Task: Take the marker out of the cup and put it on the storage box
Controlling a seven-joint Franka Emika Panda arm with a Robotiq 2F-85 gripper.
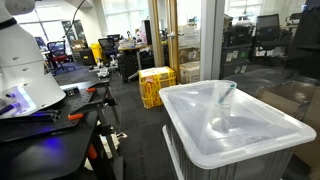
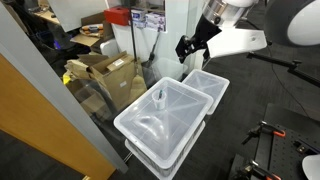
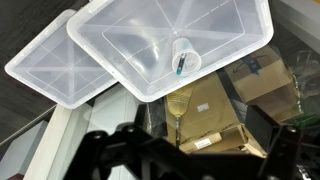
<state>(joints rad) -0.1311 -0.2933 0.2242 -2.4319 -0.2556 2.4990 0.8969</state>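
Observation:
The clear cup (image 3: 185, 58) stands upright on the lid of the translucent whitish storage box (image 3: 215, 25). The teal-green marker (image 3: 180, 66) stands inside the cup. Both exterior views show the cup (image 1: 227, 97) (image 2: 160, 98) with the marker (image 1: 229, 91) on the box (image 1: 250, 135) (image 2: 150, 130). My gripper (image 2: 188, 48) hangs high above and behind the box, well away from the cup. In the wrist view its two dark fingers are spread wide with nothing between them (image 3: 195, 150).
A second translucent box (image 2: 208, 86) (image 3: 45, 65) stands right beside the first. Cardboard boxes (image 2: 110, 72) (image 3: 215, 110) lie on the floor behind a glass wall. A yellow crate (image 1: 156, 85) stands further back. A workbench with tools (image 1: 50, 115) is beside the robot base.

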